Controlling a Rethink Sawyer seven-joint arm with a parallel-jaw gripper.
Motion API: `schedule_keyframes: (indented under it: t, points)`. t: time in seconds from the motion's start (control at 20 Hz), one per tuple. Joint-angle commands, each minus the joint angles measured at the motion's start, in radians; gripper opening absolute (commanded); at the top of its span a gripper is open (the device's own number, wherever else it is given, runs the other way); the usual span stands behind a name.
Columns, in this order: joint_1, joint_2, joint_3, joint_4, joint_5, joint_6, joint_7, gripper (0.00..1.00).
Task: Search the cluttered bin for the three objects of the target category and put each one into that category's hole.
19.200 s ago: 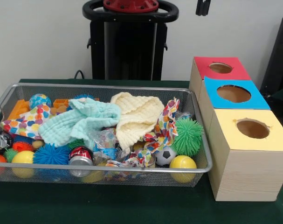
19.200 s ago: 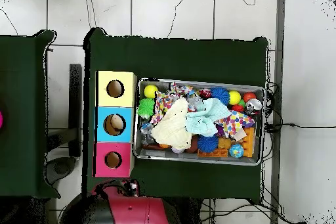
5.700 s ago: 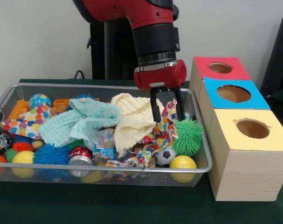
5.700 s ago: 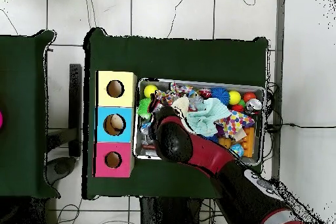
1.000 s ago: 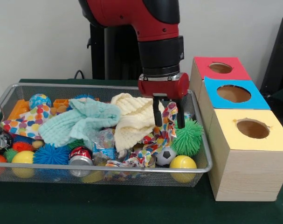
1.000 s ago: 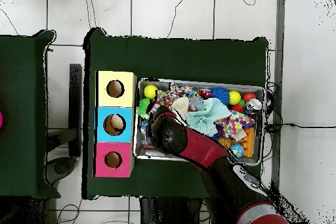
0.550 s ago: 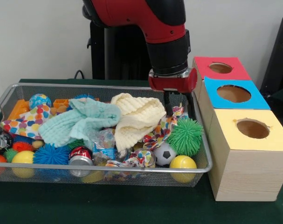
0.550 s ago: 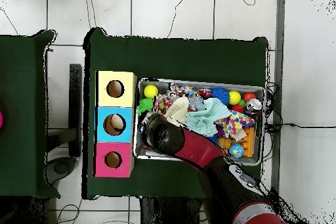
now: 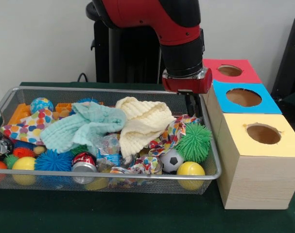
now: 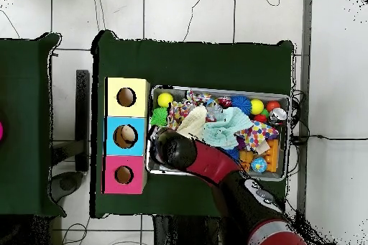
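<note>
At the bin's far corner, box side: the gripper (image 9: 191, 106) hangs just above the wire bin (image 9: 89, 90), close to the blue box (image 9: 266, 104). In the overhead view the arm (image 10: 208, 159) covers it.
Gripper state: it cannot be told from either view whether it is open or closed. Nothing is seen hanging from it.
Target, as a judgement: the task does not name the category. The thing closest under the gripper is the patterned cloth (image 9: 172, 130), so a cloth seems to be the thing to pick up.
Where the cloth is: it lies in the bin, just below the gripper. It is draped between the cream cloth (image 9: 145, 121) and the green spiky ball (image 9: 195, 141), and it touches both.
Other cloths: the cream cloth sits in the middle of the pile and the mint cloth (image 9: 84, 125) beside it, both on top.
Handling: the cloth is probably light, soft and limp. It will sag and may trail or drag its neighbours when it is lifted.
Where to hold: a raised fold near its upper end, taken from above, is a good place, away from the spiky ball.
Risk: a loose end may catch on the bin's rim or hang outside a hole.
Holes: the red box (image 9: 213, 73), the blue box and the yellow box (image 9: 288, 145) stand in a row, touching the bin's side.
</note>
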Motion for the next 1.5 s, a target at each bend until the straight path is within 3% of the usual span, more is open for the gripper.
schedule_keyframes:
  t: [0.05, 0.75, 1.2, 1.5]
  points:
    - [0.024, 0.000, -0.060, -0.029, 0.024, 0.104, 0.161, 0.00]
    - [0.057, -0.010, -0.104, -0.049, 0.028, 0.122, 0.153, 0.00]
    - [0.008, -0.140, -0.083, -0.025, 0.049, 0.269, 0.143, 0.00]
    - [0.020, -0.199, -0.089, -0.024, 0.066, 0.353, 0.175, 0.00]
